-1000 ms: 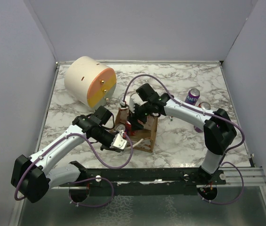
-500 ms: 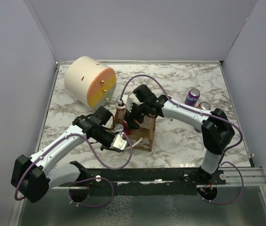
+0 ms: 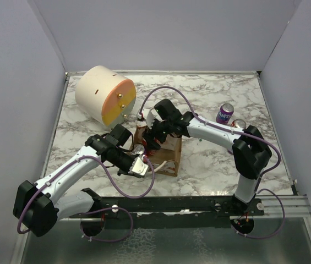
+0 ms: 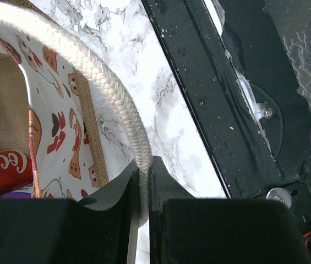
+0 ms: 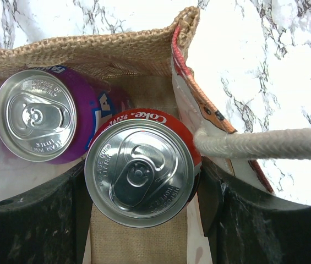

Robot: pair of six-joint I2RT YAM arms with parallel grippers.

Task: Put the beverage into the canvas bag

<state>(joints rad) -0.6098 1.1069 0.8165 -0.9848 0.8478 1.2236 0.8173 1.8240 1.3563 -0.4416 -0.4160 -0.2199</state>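
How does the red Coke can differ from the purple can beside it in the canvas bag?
The Coke can is red; the purple can is purple with pale lettering. The Coke can sits between the right gripper's jaws; the purple can stands free of them, against the canvas bag's burlap wall. Both are upright, unopened, silver-topped cans.

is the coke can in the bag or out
In: the coke can, upright in the right gripper, sits inside the canvas bag walls beside a purple can.
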